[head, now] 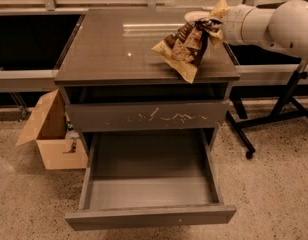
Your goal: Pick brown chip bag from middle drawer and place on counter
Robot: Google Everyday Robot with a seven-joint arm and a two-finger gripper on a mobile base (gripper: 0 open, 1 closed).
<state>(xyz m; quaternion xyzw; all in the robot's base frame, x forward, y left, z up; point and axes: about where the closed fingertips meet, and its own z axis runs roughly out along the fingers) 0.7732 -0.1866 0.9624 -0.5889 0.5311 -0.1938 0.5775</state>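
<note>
The brown chip bag (186, 46) hangs tilted over the right part of the counter (114, 54), its lower pale end low over the front right edge. My gripper (212, 24) is at the end of the white arm that comes in from the right. It is shut on the bag's upper end and is mostly hidden behind it. The middle drawer (149, 215) is pulled out below, and its flat grey inside is bare.
A shut drawer front with pale scratch marks (149, 116) sits above the open drawer. A pale round object (195, 16) lies at the counter's back right. An open cardboard box (51, 134) stands on the floor at the left. Black stand legs (274, 115) are at the right.
</note>
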